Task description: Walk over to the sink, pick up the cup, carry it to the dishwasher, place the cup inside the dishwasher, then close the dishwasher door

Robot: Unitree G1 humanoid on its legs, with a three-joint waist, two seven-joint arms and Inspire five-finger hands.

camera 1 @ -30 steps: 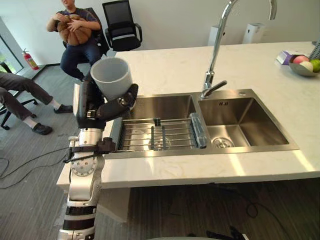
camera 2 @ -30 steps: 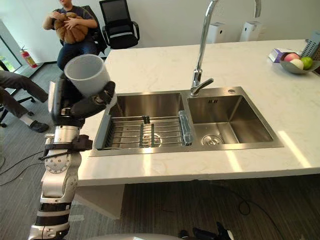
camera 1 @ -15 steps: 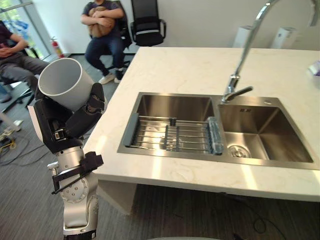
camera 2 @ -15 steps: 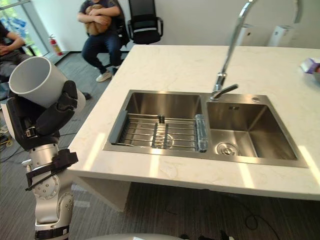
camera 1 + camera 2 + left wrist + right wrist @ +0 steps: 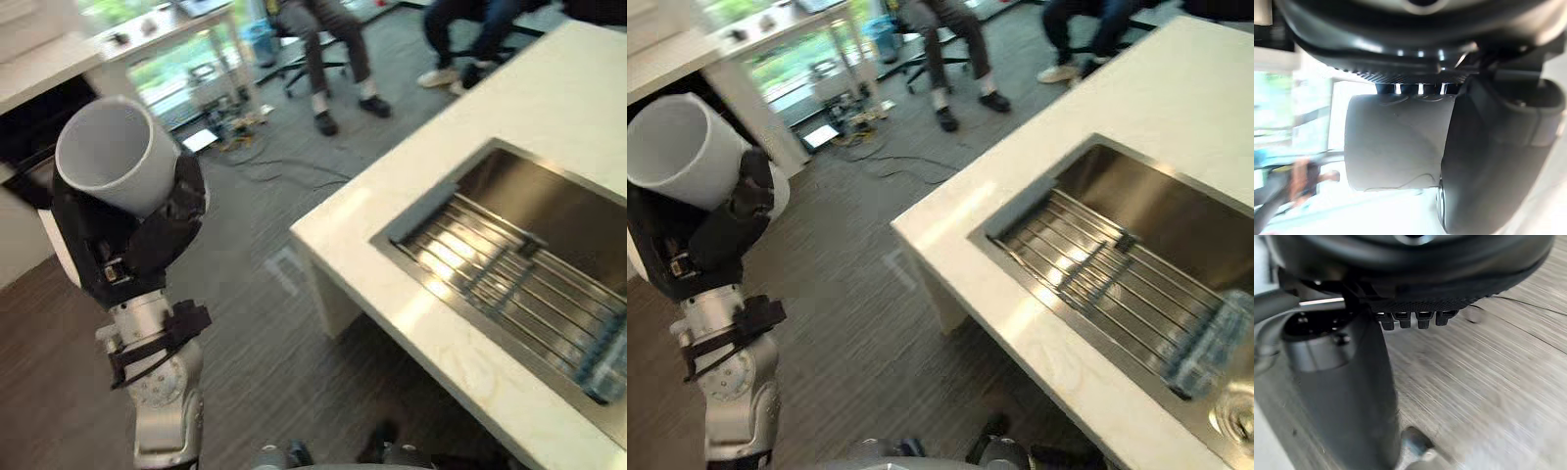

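- Whole view has swung to the robot's left since half a second ago, so the sink (image 5: 554, 206) now sits at the right edge; the cup (image 5: 116, 155) stays clamped in the left hand (image 5: 132, 245).
- Grey striped floor (image 5: 245, 323) takes up the middle, between the hand and the white countertop (image 5: 387, 230).
- Corner of the countertop juts toward the floor, well apart from the cup.
- Legs of seated people (image 5: 333, 59) at the far end of the floor, near the top.
- White worktop (image 5: 39, 69) at upper left, with a dark recess under it; can't tell what it is.
- Cup is white, held up in the air, tilted with its mouth up and toward the left.
- Left hand's fingers and thumb curl round the cup's lower half; the left wrist view shows the cup (image 5: 1396, 142) pressed against the palm.
- Sink basin holds a wire rack (image 5: 509, 289) lying across it.
- Right hand (image 5: 1342, 396) hangs over the floor; it's open and empty.
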